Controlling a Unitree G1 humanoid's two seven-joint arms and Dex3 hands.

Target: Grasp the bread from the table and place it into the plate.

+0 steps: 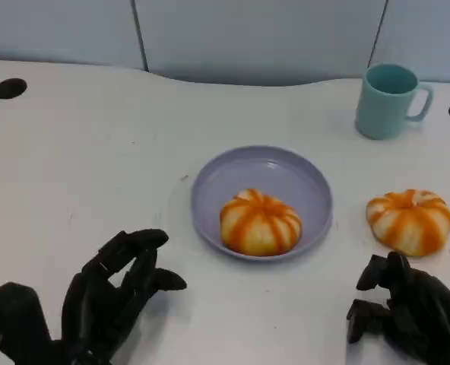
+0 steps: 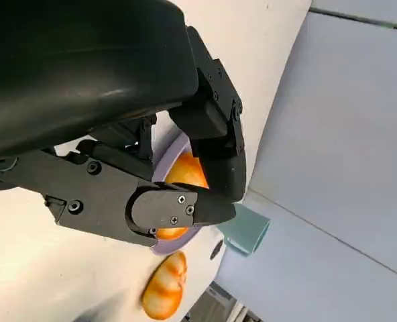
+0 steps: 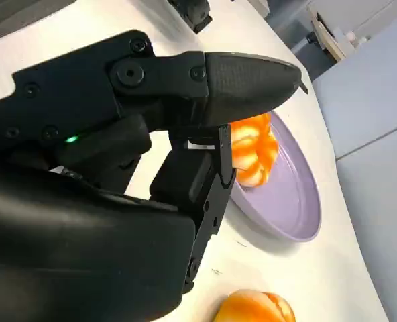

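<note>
plate [image 1: 210,204] is the reference point for this report: a shallow lilac dish near the middle of the white bench [image 1: 73,152]. one striped orange-and-cream bun [image 1: 260,222] sits inside it, toward the near rim, resting on the dish floor and touched by neither hand. that placement suggests part of the job is already accounted for.

a second bun [image 1: 410,220] of the same look lies on the bench to the right of the plate, apart from its rim. judged from the task, this is the bread yet to be grasped. it sits flat and rounded, so it should need fingers closing from both sides rather than a pinch from above.

the right hand [image 1: 407,308] is on the near side of that second bun, to the right of the plate and closer to the robot. its fingers are curled inward and hold nothing; no contact with the bun can be seen. its position close behind the bun reads as a staging point for a reach.

the left hand [image 1: 107,293] is in motion above the bench to the left of the plate, on the near side. its fingers are spread apart and empty. it appears out of the way, leaving the approach to the plate free.

a teal mug [image 1: 388,99] stands beyond the plate, to the far right, handle pointing away from the plate. it is well apart from both buns but lies roughly behind the second one, so an overshooting reach is the one hazard noted.
</note>
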